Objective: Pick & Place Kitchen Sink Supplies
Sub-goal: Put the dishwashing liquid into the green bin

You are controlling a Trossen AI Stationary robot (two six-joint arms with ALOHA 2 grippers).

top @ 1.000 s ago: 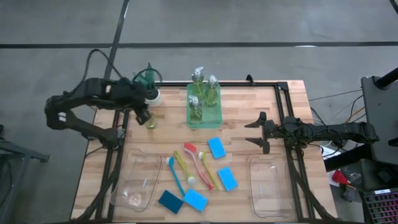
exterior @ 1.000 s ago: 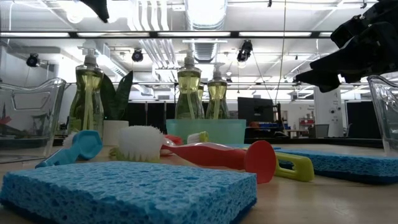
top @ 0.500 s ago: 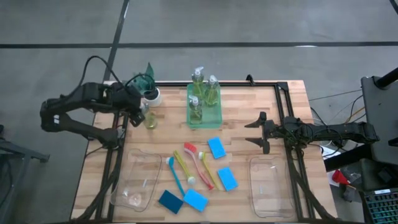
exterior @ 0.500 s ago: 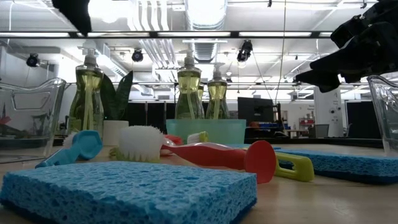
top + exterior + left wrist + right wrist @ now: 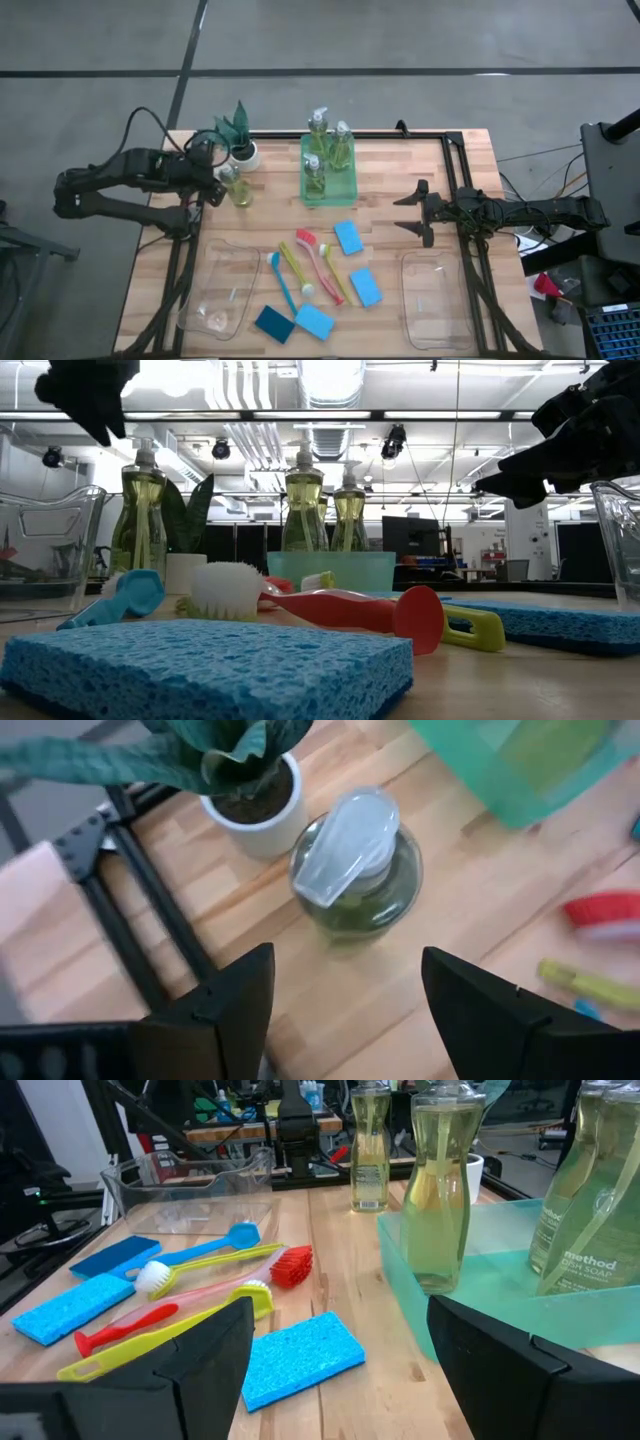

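- Nearest, at the table's [image 5: 400, 180] front edge, a dark teal sponge [image 5: 273, 323] and a blue sponge [image 5: 315, 321] lie side by side.
- Mid-table lie four brushes [image 5: 305, 265] and two more blue sponges [image 5: 357, 262].
- At the right edge — right gripper [image 5: 415, 212], fingers spread, holding nothing.
- Far-left corner: a lone soap bottle [image 5: 241, 189] stands upright beside the potted plant [image 5: 238, 135]; the left gripper [image 5: 212, 185] — partly open, empty — sits just beside it.
- Three bottles stand in the green tray [image 5: 328, 168] at the far edge.

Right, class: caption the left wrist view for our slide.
Open left pincer above a soap bottle standing beside the potted plant.
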